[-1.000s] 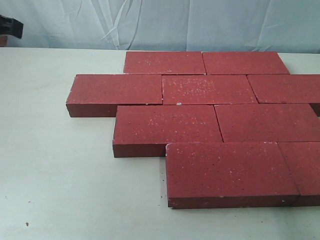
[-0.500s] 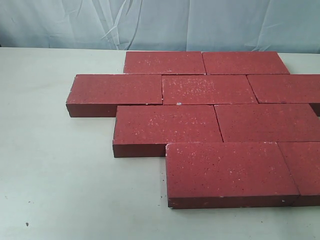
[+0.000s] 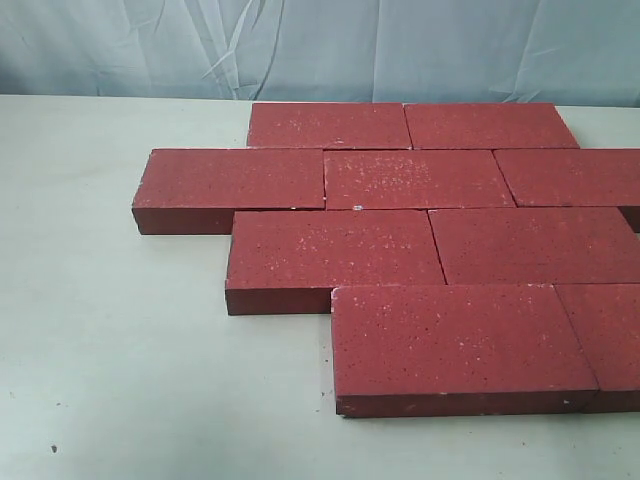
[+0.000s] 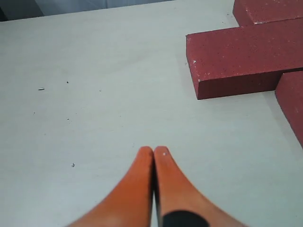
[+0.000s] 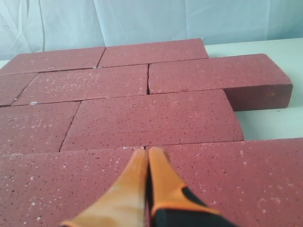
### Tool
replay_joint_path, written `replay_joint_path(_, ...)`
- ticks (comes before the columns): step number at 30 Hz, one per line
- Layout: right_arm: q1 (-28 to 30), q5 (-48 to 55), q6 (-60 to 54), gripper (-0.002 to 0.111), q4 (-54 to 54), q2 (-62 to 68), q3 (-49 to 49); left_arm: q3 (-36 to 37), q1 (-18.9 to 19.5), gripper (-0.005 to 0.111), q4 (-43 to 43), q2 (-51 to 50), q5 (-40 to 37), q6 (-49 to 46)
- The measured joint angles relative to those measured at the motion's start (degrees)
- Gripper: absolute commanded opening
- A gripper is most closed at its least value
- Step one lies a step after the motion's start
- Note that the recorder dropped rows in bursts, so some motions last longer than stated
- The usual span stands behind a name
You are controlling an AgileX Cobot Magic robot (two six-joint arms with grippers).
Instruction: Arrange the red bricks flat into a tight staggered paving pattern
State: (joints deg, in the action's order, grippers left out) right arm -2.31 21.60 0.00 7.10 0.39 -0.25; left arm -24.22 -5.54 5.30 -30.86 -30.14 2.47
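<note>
The red bricks (image 3: 335, 250) lie flat on the pale table (image 3: 120, 350) in four staggered rows, packed edge to edge, and run off the right edge of the exterior view. Neither gripper shows in that view. In the left wrist view my left gripper (image 4: 154, 149) is shut and holds nothing. It hovers over bare table, apart from the end of a protruding brick (image 4: 241, 59). In the right wrist view my right gripper (image 5: 147, 150) is also shut and holds nothing. It hangs well above the bricks (image 5: 151, 118), its tips over a joint between two of them.
A light blue cloth backdrop (image 3: 320, 45) hangs behind the table's far edge. Bare tabletop (image 4: 94, 94) stretches left of and in front of the bricks. A few small dark specks (image 4: 41, 88) lie on it.
A dark part of the left arm at the top left edge of the exterior view has gone out of the picture. The bricks have not moved.
</note>
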Motion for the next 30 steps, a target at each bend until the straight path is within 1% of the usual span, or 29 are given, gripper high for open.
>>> replay_joint_path(13, 0.0, 0.0, 0.0, -0.001, 0.0, 0.0, 0.0, 13.43, 0.21, 0.0, -0.21, 20.23, 6.66, 0.0)
replay_joint_path(19, 0.0, 0.0, 0.0, -0.001, 0.0, 0.0, 0.0, 18.98, 0.21, 0.0, -0.34, 27.65, 8.38, 0.0)
replay_joint_path(25, 0.0, 0.0, 0.0, -0.001, 0.1, -0.04, 0.0, 23.23, 0.21, 0.0, -0.34, 30.49, 9.16, 0.0)
replay_joint_path(30, 0.0, 0.0, 0.0, -0.001, 0.1, -0.04, 0.11, 23.91, 0.21, 0.0, -0.34, 30.49, 10.0, 0.0)
